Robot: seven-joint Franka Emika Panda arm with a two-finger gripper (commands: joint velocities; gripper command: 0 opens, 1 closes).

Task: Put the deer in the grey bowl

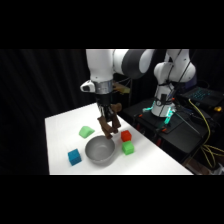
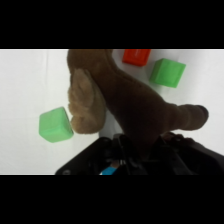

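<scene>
Above the white table (image 1: pixel 60 127), jaws grasp the deer (image 2: pixel 130 105) over the grey bowl (image 1: pixel 99 150).

In the wrist view the deer (image 2: pixel 132 107) fills the middle and hides the claw's (image 2: pixel 142 150) fingers, so their grip cannot be made out. The red block (image 2: pixel 136 55) at 12 o'clock is cut by the top edge. In the side view the deer (image 1: pixel 108 125) is plain to see, its shape readable, just above the grey bowl's (image 1: pixel 99 151) far rim.
</scene>
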